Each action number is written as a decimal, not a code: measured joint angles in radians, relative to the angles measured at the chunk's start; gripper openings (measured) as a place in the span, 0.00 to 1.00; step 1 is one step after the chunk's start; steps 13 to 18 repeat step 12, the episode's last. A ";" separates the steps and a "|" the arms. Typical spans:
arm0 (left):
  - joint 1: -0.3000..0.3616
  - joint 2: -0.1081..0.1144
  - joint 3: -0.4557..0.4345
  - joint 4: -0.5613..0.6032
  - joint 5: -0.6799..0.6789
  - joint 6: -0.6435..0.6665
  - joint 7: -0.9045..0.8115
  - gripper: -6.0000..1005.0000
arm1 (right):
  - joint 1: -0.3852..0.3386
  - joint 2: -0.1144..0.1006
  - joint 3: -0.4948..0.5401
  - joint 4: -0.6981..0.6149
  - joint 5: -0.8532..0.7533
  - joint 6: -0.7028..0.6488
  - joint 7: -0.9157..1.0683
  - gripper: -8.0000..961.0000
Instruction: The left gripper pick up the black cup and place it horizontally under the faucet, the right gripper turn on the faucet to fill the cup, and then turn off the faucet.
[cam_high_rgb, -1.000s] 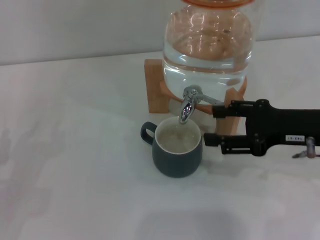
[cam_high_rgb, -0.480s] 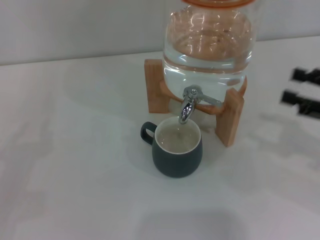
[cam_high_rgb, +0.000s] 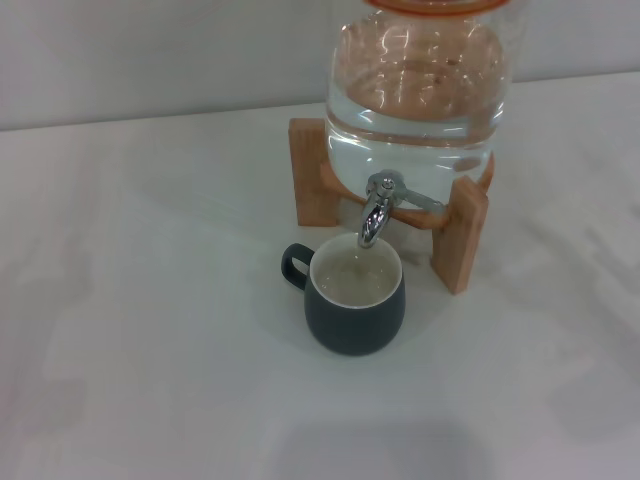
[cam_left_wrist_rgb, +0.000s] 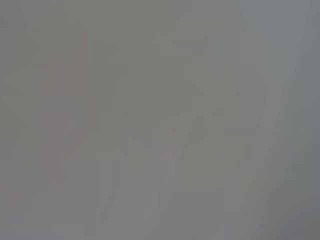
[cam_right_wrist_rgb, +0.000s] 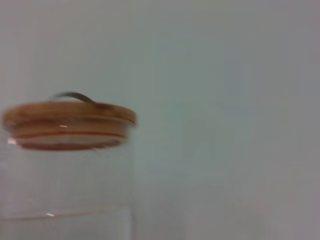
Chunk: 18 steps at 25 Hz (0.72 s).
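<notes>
**Basically: cup parked under the spout, both grippers out of frame**

Handling notes, biggest item first.

- Large clear glass jar (cam_high_rgb: 420, 90), part-filled with water, sits on a light wooden cradle stand (cam_high_rgb: 460, 235) on the white table (cam_high_rgb: 150, 330). Right wrist view shows its wooden lid (cam_right_wrist_rgb: 70, 125) with a thin wire bail on top. Judgement: heavy, fragile, glass slick. Not something to push against hard; a side load on the lever could shift it on the stand.
- Black cup (cam_high_rgb: 355, 300): squat rounded dark grey-black ceramic mug, cream inside, small loop handle pointing toward the robot's left. Upright on the table, directly beneath the spout, near the stand's front legs but apart from them. Liquid is visible inside. Judgement: rigid, glazed so likely slippery, noticeably heavier now it holds water, spills if tilted. Best hold is around the body from the handle side, kept level; the loop looks too small for fingers.
- Faucet (cam_high_rgb: 378, 205): small shiny chrome spigot, downward spout just above the cup rim, lever running off toward the robot's right. Judgement: stiff, smooth metal; take the lever near its free end. Can't tell whether water is running.
- Left and right grippers: neither appears in any view, so their finger state can't be told. Left wrist view shows only blank grey.
</notes>
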 joint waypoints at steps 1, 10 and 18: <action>0.000 0.000 0.002 -0.002 -0.003 0.000 0.002 0.43 | 0.003 0.000 0.001 0.031 0.019 -0.007 -0.028 0.80; -0.003 -0.004 0.001 -0.003 -0.021 0.000 0.024 0.43 | 0.013 -0.001 0.012 0.119 0.043 -0.051 -0.102 0.80; -0.003 -0.004 0.001 -0.004 -0.021 -0.002 0.025 0.43 | 0.013 -0.001 0.012 0.126 0.044 -0.068 -0.112 0.80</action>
